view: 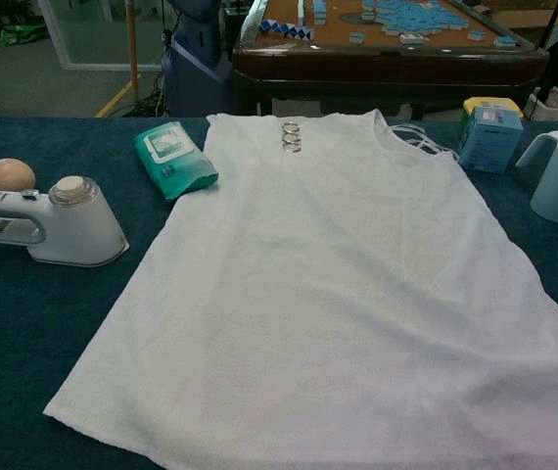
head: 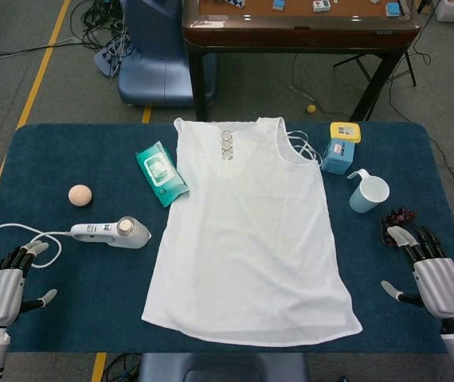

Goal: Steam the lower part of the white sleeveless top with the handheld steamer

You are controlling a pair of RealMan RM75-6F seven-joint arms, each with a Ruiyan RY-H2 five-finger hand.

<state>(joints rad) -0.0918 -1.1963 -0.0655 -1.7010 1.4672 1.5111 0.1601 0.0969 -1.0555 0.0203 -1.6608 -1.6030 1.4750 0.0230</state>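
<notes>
white top (head: 247, 231) flat mid-desk | steamer (head: 115, 232) lying beside it, untouched | left hand (head: 2, 282), right hand (head: 432, 270) at near corners, fingers apart, empty | labels too small to read

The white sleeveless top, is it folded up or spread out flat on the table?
Spread flat. The white sleeveless top lies opened out on the blue table, neckline away from the robot, hem nearest, both side edges showing, no folds over itself.

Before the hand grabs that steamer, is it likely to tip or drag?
The handheld steamer sits on a broad flat base, so it probably won't tip. Its cord trails toward the left hand and may tug. The smooth plastic handle could be slippery.
</notes>
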